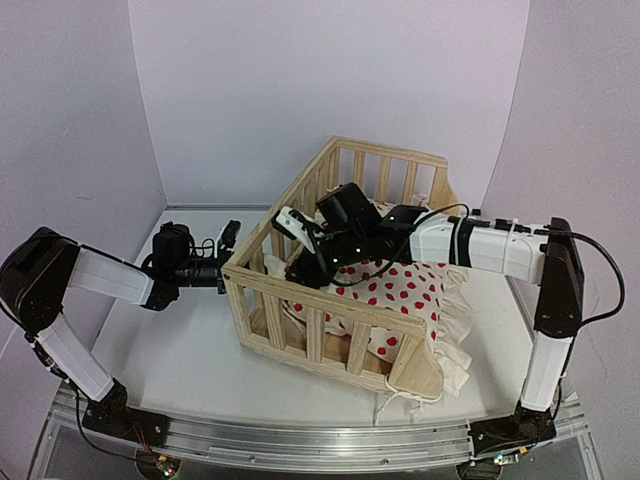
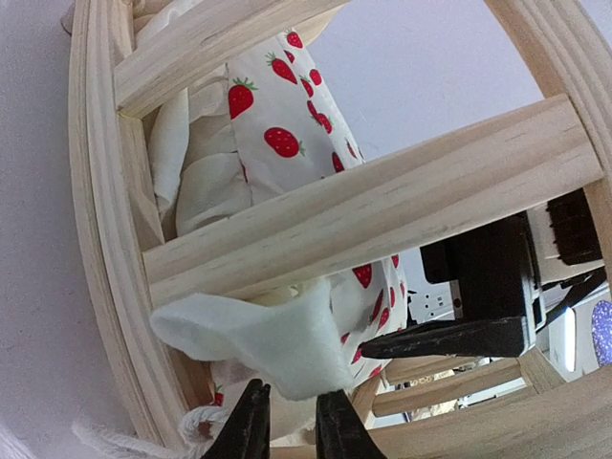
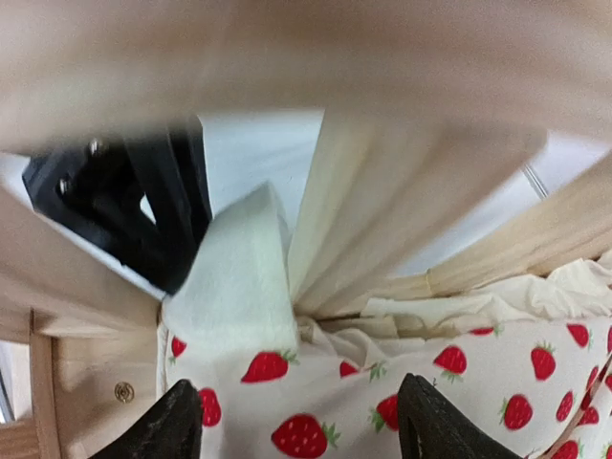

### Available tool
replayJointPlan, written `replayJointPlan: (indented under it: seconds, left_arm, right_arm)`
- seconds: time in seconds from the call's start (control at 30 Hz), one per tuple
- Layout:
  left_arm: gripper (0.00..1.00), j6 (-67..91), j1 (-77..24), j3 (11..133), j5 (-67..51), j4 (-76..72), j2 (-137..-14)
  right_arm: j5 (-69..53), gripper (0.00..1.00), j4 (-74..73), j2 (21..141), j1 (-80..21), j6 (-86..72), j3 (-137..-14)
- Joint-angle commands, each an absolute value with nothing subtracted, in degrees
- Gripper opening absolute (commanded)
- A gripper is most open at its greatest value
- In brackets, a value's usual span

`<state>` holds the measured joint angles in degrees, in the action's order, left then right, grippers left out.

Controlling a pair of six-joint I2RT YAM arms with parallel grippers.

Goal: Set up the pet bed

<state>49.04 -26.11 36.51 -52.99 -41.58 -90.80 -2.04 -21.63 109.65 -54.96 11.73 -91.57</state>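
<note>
Left wrist view showed you what top external hid: your left gripper was closing on a white tie strip pulled out between 2 slats of the pet bed. That bed sat mid-way across the table. Your right gripper hung unclenched over the cushion, with rails crowding close around it.

A white table forms the ground of the scene, matte and evenly lit. Three pale lavender-grey walls close it in: a flat panel at the back and one angled in on each side. Along the table's near edge runs a silver metal rail with lengthwise grooves. In the left wrist view the same white surface shows down the left side, and the pale wall at the upper right.
</note>
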Motion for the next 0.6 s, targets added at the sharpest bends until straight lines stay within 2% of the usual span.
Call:
replayJointPlan:
  seconds: [0.0, 0.1, 0.2, 0.3, 0.43, 0.53, 0.57]
  left_arm:
    - [0.19, 49.2, -26.2, 36.3, -54.0, -43.9, -89.2]
    - [0.19, 49.1, -26.2, 36.2, -53.6, -43.9, -88.8]
    - [0.20, 49.2, -26.2, 36.0, -53.1, -43.9, -88.0]
    - [0.27, 49.1, -26.2, 35.2, -51.9, -43.9, -86.5]
    - [0.39, 48.0, -25.9, 33.5, -50.5, -43.2, -84.9]
    - [0.46, 46.9, -25.3, 32.1, -49.4, -42.3, -83.4]
    - [0.48, 46.6, -25.0, 31.6, -49.0, -41.8, -82.7]
  right_arm:
    - [0.0, 0.74, -21.8, 106.3, -55.6, 13.4, -87.7]
    - [1.6, 0.73, -21.3, 107.9, -55.6, 13.3, -87.6]
    - [2.9, 0.66, -19.9, 108.8, -55.6, 11.9, -87.5]
    - [3.7, 0.40, -18.7, 107.4, -55.6, 10.7, -86.8]
    - [3.0, 0.13, -20.3, 103.2, -55.6, 7.7, -86.2]
    - [1.2, 0.01, -26.7, 100.0, -55.5, 5.9, -85.7]
    - [0.9, 0.00, -28.8, 98.8, -55.4, 5.3, -85.5]
